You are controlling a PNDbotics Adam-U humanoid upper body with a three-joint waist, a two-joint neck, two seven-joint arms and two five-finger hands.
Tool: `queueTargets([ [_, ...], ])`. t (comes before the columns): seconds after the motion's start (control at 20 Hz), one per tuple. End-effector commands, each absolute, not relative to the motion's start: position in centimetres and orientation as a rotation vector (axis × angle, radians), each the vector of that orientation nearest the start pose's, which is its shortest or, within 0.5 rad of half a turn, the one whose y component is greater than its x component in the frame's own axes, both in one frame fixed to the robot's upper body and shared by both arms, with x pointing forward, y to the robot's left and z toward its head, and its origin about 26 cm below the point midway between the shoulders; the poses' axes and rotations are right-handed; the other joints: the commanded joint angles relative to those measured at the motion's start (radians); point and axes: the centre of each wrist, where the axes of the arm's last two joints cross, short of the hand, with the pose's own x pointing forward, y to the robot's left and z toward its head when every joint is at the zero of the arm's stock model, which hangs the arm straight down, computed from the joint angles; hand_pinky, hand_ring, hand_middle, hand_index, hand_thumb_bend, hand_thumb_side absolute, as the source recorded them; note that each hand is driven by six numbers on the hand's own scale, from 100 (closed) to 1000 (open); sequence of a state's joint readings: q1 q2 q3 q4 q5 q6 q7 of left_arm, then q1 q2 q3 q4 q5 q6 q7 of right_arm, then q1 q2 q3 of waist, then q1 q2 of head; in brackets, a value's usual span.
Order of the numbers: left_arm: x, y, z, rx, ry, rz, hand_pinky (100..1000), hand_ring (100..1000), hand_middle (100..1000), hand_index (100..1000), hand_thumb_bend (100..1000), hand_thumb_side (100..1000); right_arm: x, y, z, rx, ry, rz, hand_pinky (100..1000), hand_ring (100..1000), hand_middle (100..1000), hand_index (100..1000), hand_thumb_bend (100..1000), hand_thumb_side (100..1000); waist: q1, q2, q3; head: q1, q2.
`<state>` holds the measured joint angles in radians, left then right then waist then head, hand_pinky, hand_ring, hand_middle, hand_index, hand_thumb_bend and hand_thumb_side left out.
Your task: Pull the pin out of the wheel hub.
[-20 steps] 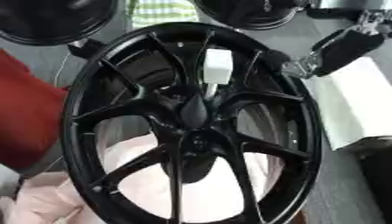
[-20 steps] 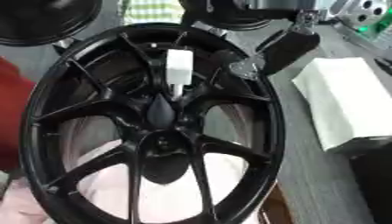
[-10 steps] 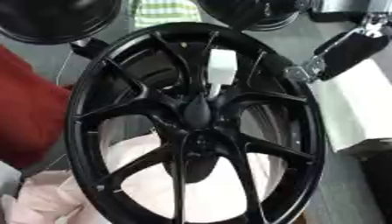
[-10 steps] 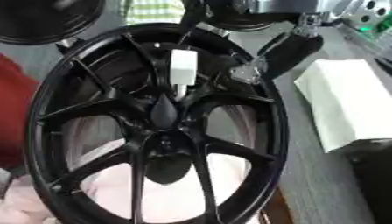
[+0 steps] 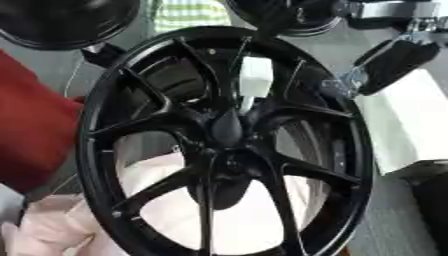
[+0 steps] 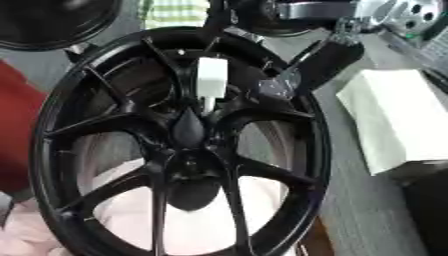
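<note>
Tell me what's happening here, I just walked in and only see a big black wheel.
A black wheel hub fills the view, lying over pink cloth. A white pin sits among the spokes just above the centre. The robot's right hand is at the upper right, by the rim, not touching the pin, so it is not yet pulled out. The left hand is out of view.

White pin (image 6: 210,82) upright — in black wheel hub (image 6: 179,145).
</note>
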<state>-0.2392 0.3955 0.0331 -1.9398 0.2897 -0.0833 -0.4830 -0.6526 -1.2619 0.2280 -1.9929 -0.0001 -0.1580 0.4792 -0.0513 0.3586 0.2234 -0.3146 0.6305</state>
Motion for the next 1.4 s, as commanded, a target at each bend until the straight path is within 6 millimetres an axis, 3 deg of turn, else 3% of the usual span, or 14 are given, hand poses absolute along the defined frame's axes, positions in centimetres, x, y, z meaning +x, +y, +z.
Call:
queueTargets([
  [0.05, 30.0, 29.3, 18.5, -0.294, -2.131, -0.798, 594, 626, 537, 743, 100, 724, 27.5, -29.5, 37.2, 0.963, 2.439, -2.489, 939, 1000, 850, 916, 100, 848, -0.011, -0.028, -0.001, 0.001, -0.003],
  [0.1, 30.0, 29.3, 18.5, -0.294, -2.129, -0.797, 594, 626, 538, 743, 100, 724, 27.5, -29.4, 37.0, 0.976, 2.479, -2.483, 938, 1000, 844, 914, 100, 878, -0.011, -0.030, -0.001, 0.002, 0.000],
  [0.3, 29.9, 29.6, 18.0, -0.288, -2.109, -0.782, 594, 626, 537, 742, 100, 727, 28.0, -28.2, 36.6, 1.000, 2.620, -2.439, 942, 1000, 842, 909, 100, 859, -0.009, -0.048, -0.013, 0.010, 0.014],
  [0.4, 29.8, 29.7, 17.7, -0.283, -2.100, -0.774, 594, 626, 538, 742, 100, 724, 28.2, -27.2, 36.8, 1.033, 2.661, -2.391, 946, 1000, 841, 905, 100, 724, -0.008, -0.059, -0.024, 0.021, 0.020],
  [0.65, 29.6, 30.4, 17.2, -0.259, -2.084, -0.752, 595, 626, 536, 743, 100, 717, 28.3, -24.7, 38.0, 1.061, 2.842, -2.216, 962, 1000, 840, 903, 100, 544, -0.003, -0.082, -0.055, 0.054, 0.032],
  [1.0, 29.2, 31.4, 16.6, -0.204, -2.063, -0.735, 594, 624, 534, 742, 100, 718, 28.8, -23.7, 36.7, 1.153, 2.921, -2.304, 973, 1000, 848, 909, 100, 629, -0.005, -0.094, -0.088, 0.092, 0.042],
  [1.25, 29.1, 31.6, 16.3, -0.187, -2.056, -0.732, 594, 624, 534, 741, 100, 726, 29.1, -23.3, 36.0, 1.169, 2.921, -2.329, 981, 1000, 856, 918, 100, 601, -0.003, -0.094, -0.097, 0.108, 0.043],
  [1.4, 29.1, 31.7, 16.2, -0.179, -2.054, -0.729, 594, 623, 533, 740, 100, 728, 29.2, -23.0, 35.6, 1.175, 2.902, -2.338, 983, 1000, 859, 922, 100, 526, -0.002, -0.093, -0.099, 0.117, 0.044],
])
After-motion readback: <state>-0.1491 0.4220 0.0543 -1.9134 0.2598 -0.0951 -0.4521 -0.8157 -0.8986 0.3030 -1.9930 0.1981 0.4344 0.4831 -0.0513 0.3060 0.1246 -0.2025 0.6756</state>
